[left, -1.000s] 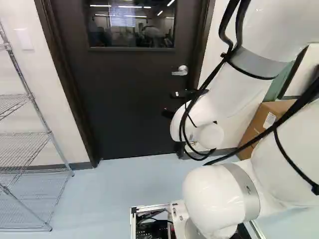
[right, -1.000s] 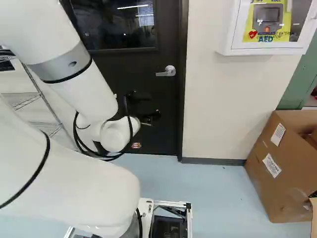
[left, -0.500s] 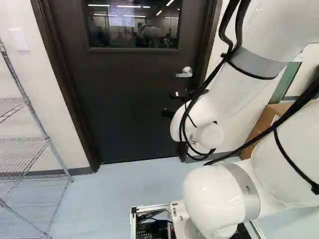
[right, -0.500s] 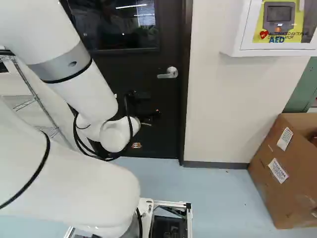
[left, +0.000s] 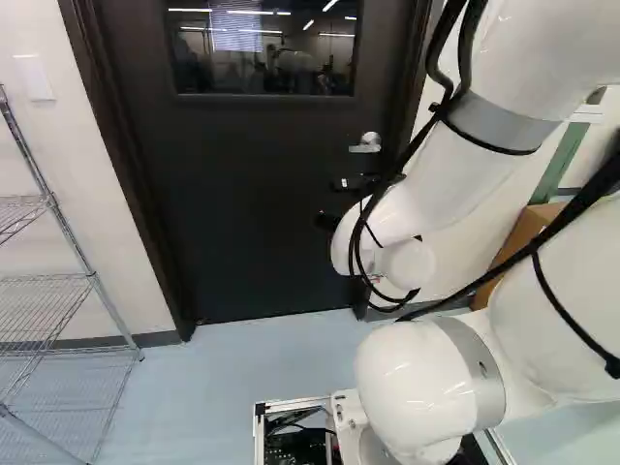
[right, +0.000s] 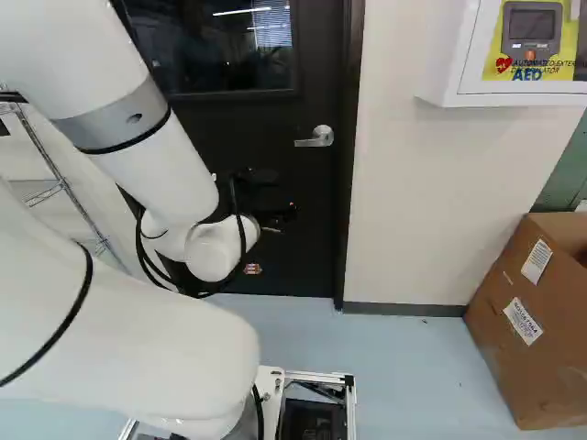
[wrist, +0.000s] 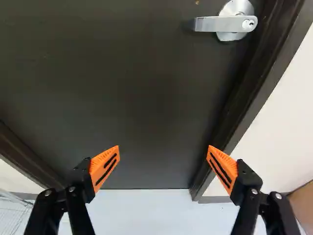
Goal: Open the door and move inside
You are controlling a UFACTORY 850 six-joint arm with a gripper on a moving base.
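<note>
Both fingers (wrist: 104,168) of the tool (wrist: 164,148) stand wide apart, the approach seemingly in hand, and next must rise to the door's (wrist: 122,93) lever (wrist: 215,23).

The arm (right: 165,362) is smooth, glossy white, with bulging rounded joints, plain grey bands (right: 110,124) and black cables (left: 584,202) looping along it. Its black linked jaws have small silver screws (wrist: 48,193) and wedge-shaped orange pads (wrist: 99,166) with dark slots.
</note>
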